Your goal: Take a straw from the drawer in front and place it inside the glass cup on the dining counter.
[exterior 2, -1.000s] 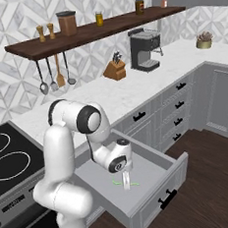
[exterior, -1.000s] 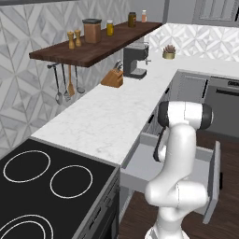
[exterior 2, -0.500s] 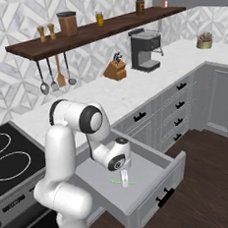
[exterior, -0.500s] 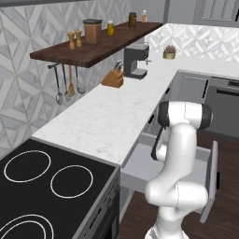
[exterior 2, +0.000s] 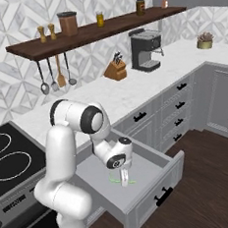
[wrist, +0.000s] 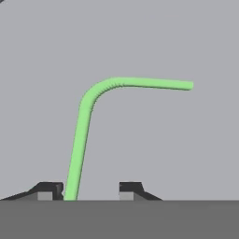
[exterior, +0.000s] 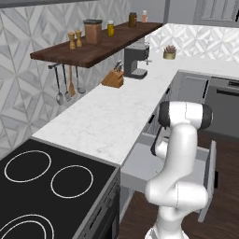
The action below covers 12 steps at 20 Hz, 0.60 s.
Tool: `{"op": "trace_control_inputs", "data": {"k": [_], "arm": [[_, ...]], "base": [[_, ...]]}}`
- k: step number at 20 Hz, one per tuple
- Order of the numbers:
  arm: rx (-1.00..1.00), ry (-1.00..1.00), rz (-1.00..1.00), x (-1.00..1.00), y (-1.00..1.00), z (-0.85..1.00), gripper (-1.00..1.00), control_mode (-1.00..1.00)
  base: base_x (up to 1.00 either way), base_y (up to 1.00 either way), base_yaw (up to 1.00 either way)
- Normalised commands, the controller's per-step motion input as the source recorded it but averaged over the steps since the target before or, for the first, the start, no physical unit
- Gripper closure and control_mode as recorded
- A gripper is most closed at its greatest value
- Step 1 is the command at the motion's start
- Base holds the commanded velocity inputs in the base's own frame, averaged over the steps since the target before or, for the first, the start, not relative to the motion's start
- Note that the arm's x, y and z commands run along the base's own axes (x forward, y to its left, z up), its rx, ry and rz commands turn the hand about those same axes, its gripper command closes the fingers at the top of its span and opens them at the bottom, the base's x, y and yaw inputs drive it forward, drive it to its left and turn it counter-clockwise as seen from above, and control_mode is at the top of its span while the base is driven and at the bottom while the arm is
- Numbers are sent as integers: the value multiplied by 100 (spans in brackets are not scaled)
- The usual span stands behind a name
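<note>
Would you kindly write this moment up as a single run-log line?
stage: picking up straw | gripper: down in open drawer, fingers either side of green straw, grip unconfirmed | straw: lying on drawer floor

no readable text, no labels, no brands, no numbers, no signs

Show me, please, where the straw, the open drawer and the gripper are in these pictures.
straw [wrist: 80,140]: hand view, on its long green shaft.
drawer [exterior 2: 155,183]: right base view, on its front panel.
gripper [exterior 2: 124,183]: right base view, between the fingertips, low inside the drawer.
</note>
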Motion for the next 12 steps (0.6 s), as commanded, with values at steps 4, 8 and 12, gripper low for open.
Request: {"op": "trace_control_inputs", "data": {"k": [4,8,12], "arm": [[1,0,0,0,0,-22,100,-100],[0,-3,0,-19,0,-22,100,-100],[0,-11,0,-39,0,-22,100,-100]], "base": [[0,0,0],[0,0,0],[0,0,0]]}}
